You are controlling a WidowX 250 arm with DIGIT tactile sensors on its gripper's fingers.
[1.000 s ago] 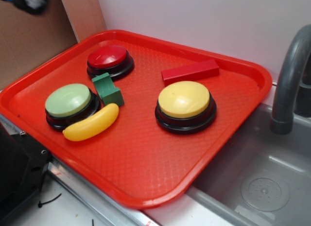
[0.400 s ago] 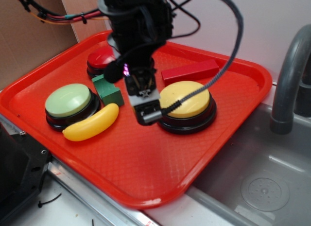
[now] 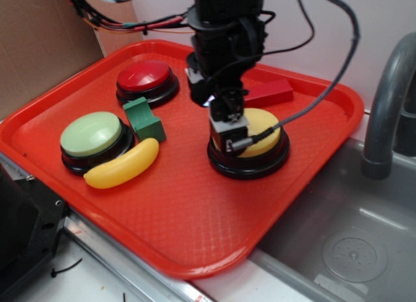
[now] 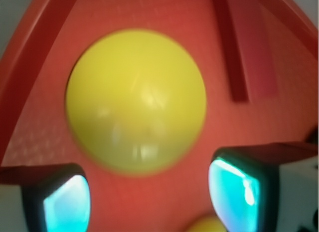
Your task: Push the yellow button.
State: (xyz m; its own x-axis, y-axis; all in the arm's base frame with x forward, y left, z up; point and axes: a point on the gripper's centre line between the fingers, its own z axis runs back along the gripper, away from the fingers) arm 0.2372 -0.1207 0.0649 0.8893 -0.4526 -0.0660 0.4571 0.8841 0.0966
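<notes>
The yellow button (image 3: 263, 129), a pale-yellow dome on a black base, stands on the right half of the red tray (image 3: 195, 217). My gripper (image 3: 229, 141) points down over the button's left part and hides that side; I cannot tell whether it touches the dome. In the wrist view the yellow button (image 4: 135, 100) fills the middle, blurred and close, just ahead of my gripper (image 4: 149, 197). Its fingertips (image 4: 233, 189) stand apart, with red tray and the edge of something yellow between them, so it is open.
On the tray also stand a red button (image 3: 144, 76), a pale-green button (image 3: 91, 133), a green block (image 3: 144, 119), a yellow banana (image 3: 122, 163) and a red block (image 3: 276, 91) right behind the yellow button. A grey sink (image 3: 344, 243) and faucet (image 3: 390, 100) lie to the right.
One second ago the arm was not over the tray. It came in over the tray's middle, left of the yellow button, and has moved right and back over the button's left part.
</notes>
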